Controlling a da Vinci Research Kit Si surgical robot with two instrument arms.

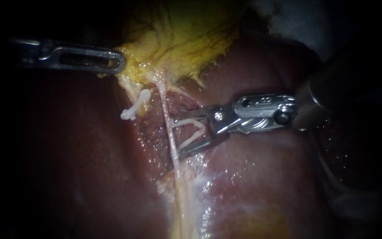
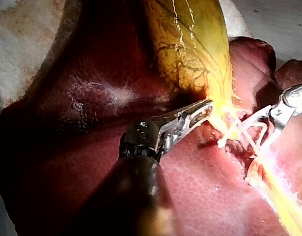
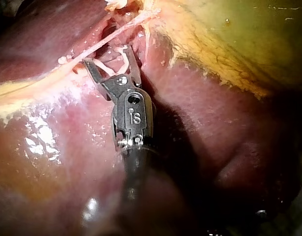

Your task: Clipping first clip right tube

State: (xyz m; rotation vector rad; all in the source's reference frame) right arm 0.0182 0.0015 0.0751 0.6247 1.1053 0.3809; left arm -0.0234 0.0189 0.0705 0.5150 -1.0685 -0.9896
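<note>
The right tube [image 1: 166,110] runs as a thin pale strand from the yellow gallbladder [image 1: 186,40] down over the liver [image 1: 253,177]. My right instrument [image 1: 177,135] comes in from the right. Its jaws stand wide apart and carry an open white clip [image 1: 195,126], with their tips at the tube. The right wrist view shows the same jaws [image 3: 107,56] spread just short of the tube [image 3: 136,22]. A shut white clip [image 1: 135,106] sits on the short left tube. My left instrument [image 1: 119,62] is shut on the gallbladder's lower edge, as the left wrist view [image 2: 207,107] also shows.
Wet, glistening liver [image 2: 92,98] surrounds the site on both sides and below. The gallbladder body [image 2: 190,44] lies beyond the left instrument's jaws. A pale yellow band of tissue [image 1: 180,208] continues down from the tube. White cloth [image 2: 23,44] shows at the liver's edge.
</note>
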